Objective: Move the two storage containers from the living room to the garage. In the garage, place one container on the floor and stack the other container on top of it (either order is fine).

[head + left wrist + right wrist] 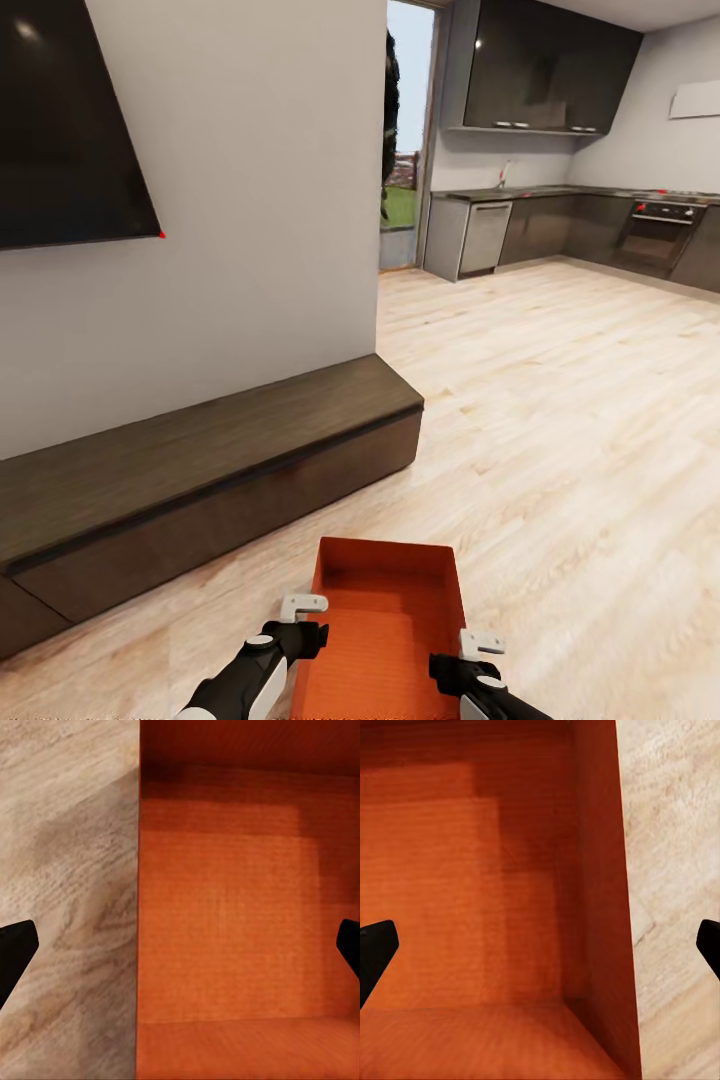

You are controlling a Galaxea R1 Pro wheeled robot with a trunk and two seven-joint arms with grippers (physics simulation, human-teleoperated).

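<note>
One orange-red storage container (385,625) lies low in front of me on the light wood planks of the living room. My left gripper (297,636) hangs over its left wall and my right gripper (463,672) over its right wall. In the left wrist view the left gripper (184,945) is open, its dark fingertips (16,949) far apart astride the container wall (139,907). The right gripper (544,945) is open the same way across the other wall (600,870). Neither pair of fingers touches the bin. The garage is out of view.
A long low dark-wood bench (200,480) runs along the white wall at left, under a black TV (60,120). The wood floor (560,420) stretches ahead and right to a dark-cabinet kitchen (560,220). A doorway (405,150) opens beyond the wall corner.
</note>
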